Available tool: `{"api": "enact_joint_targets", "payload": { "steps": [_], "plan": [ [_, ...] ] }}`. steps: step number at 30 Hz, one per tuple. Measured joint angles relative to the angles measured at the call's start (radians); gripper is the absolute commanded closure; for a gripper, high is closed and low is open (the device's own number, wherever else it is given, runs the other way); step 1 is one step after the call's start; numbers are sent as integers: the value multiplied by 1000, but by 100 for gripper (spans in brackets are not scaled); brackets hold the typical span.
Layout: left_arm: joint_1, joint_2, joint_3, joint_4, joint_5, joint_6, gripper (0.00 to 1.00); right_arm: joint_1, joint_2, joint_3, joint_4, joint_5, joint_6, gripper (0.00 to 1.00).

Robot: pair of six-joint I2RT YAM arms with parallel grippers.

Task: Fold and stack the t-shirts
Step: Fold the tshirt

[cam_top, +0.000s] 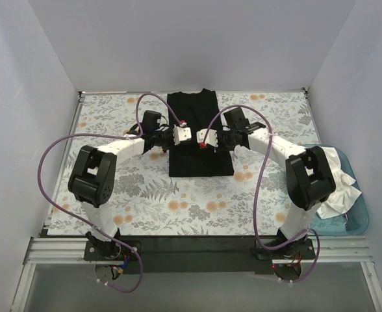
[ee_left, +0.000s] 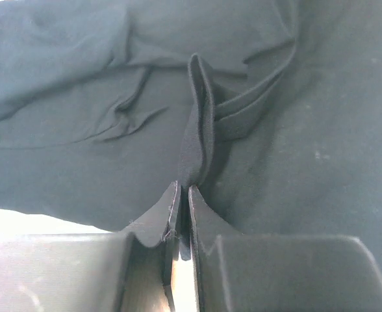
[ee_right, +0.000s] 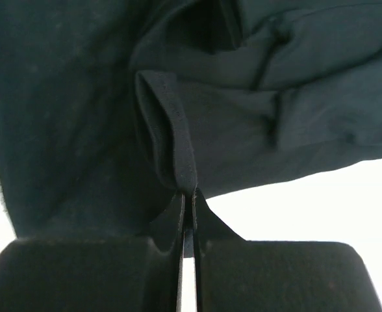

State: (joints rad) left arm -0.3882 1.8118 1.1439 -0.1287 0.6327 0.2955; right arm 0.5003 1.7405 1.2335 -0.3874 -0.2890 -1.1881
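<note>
T-shirt (cam_top: 201, 162), black, long axis near-to-far

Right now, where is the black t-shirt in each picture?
Top external: the black t-shirt lies in the centre, with the left pincer and right pincer on its middle.
Left wrist: the black t-shirt fills nearly the whole picture.
Right wrist: the black t-shirt fills the upper part.
Shared landmark: the raised fold each pincer pinches, left and right.
</note>
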Motion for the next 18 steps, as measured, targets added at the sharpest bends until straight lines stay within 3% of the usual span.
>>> {"api": "enact_joint_targets", "payload": {
  "steps": [9,18],
  "plan": [
    [46,131,103,50,5,23,100,-48,193,201,24,-10,-31,99],
    [60,165,150,78,5,32,100,-64,270,285,29,-10,-40,99]
  ]
}}
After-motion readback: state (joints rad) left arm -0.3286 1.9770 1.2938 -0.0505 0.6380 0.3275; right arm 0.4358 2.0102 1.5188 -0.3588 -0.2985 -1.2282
